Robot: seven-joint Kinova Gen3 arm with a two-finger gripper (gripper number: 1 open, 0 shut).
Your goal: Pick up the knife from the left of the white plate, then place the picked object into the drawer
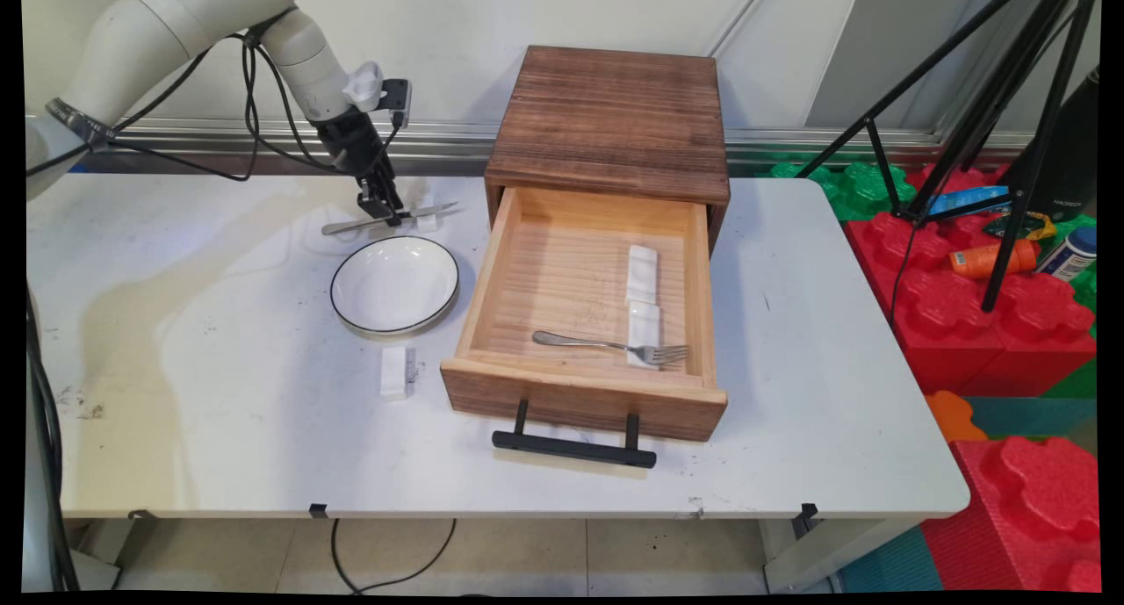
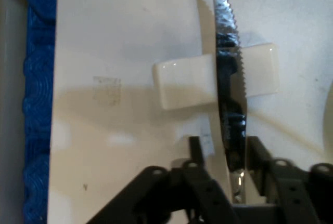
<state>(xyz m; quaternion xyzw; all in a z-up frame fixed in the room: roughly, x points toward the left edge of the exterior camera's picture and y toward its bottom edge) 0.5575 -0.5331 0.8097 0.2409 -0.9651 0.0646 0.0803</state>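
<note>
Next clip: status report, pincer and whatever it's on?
Pincer open, straddling knife. Knife lies across white rest, behind bowl. Nothing in the way.

Bright, even light overall; soft shadows fall under gripper (image 1: 385, 208). Hand view slightly blurred, w/ glare on knife (image 2: 230, 86) blade ahead.

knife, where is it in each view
Main view: the knife lies far left on the table, behind the bowl, under the gripper.
Hand view: the knife runs up the centre-right, between the fingers.
Shared landmark: the white rest under its blade.
</note>
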